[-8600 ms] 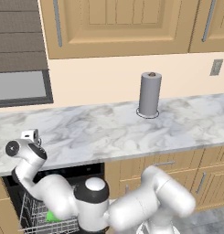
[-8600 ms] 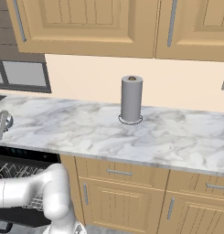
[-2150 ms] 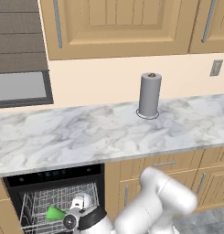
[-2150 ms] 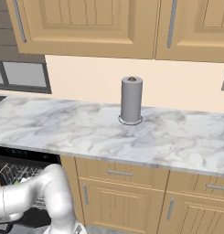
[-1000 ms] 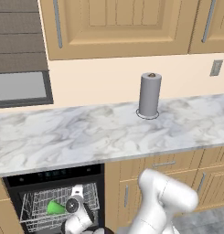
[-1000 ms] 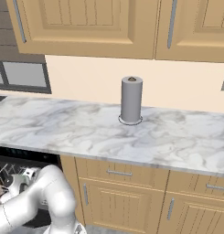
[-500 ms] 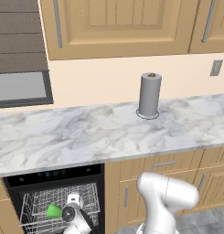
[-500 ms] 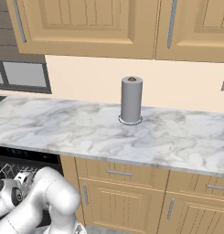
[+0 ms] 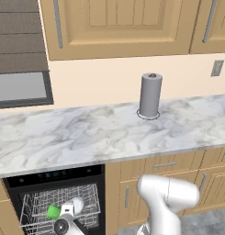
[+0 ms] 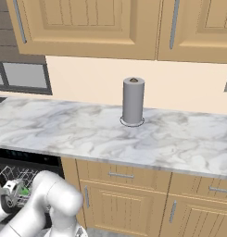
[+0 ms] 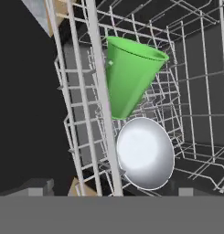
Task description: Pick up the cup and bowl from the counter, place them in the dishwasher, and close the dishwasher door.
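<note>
Both dishes now lie inside the black built-in dishwasher (image 9: 54, 202). The small bright green plastic tumbler (image 11: 130, 80) rests on its side in the white wire rack (image 11: 88, 105), and the small round pale bluish-white bowl (image 11: 145, 153) sits tilted just beside it, the two touching or very nearly so. From the left base camera the cup (image 9: 53, 211) shows to the left of the bowl (image 9: 77, 204) in the rack, under the long white marble counter (image 9: 86, 135) with grey veining.

The robot's two-finger gripper (image 9: 64, 225) hangs low just outside the near edge of the rack; from the right base camera it shows at the far left, beside the rack (image 10: 8, 190). Whether its fingers stand wide or narrow cannot be told, since the tips are not clear in the hand camera. It holds nothing that can be seen.

A tall grey paper-towel cylinder (image 9: 150, 95) stands untouched on the counter, well apart from the work.

By the look of it, only the door is left to close; the black front panel itself is not clearly seen. The risk lies in the arm's closeness to the rack: a careless pull back could snag a wire and roll the loosely lying cup or tip the bowl. A rack left drawn out could also block the door from shutting.
</note>
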Available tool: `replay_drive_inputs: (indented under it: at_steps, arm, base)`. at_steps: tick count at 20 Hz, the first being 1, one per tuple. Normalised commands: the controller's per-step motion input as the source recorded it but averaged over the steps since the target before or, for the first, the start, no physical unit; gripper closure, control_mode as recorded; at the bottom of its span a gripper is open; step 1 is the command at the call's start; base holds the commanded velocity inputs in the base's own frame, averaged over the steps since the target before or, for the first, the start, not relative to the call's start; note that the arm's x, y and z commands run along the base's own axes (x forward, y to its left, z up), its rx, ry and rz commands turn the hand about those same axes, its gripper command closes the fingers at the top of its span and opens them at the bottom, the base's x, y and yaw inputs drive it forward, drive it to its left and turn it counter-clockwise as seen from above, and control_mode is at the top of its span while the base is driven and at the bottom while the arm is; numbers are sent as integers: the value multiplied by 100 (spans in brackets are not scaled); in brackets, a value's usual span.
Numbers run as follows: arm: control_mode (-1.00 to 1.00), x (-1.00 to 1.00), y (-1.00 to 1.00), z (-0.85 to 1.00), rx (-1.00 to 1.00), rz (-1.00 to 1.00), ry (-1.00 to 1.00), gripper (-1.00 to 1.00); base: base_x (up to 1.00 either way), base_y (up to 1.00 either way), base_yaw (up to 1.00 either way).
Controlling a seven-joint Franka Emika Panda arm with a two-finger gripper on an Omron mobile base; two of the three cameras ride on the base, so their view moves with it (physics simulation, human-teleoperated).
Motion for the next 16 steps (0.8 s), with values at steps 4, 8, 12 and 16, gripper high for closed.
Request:
replay_drive_inputs:
  at_steps: [4, 8, 12, 16]
  arm:
    - [-100, -38, 34, 16, 0, 0, -3, -100]
    - [-100, -39, 32, 35, 0, 0, -5, -100]
    - [-100, -39, 32, 30, 0, 0, -3, -100]
    - [-100, -33, 33, 1, 0, 0, -1, -100]
  base:
    - [0, 0, 0]
    - [0, 0, 0]
    - [0, 0, 0]
    - [0, 0, 0]
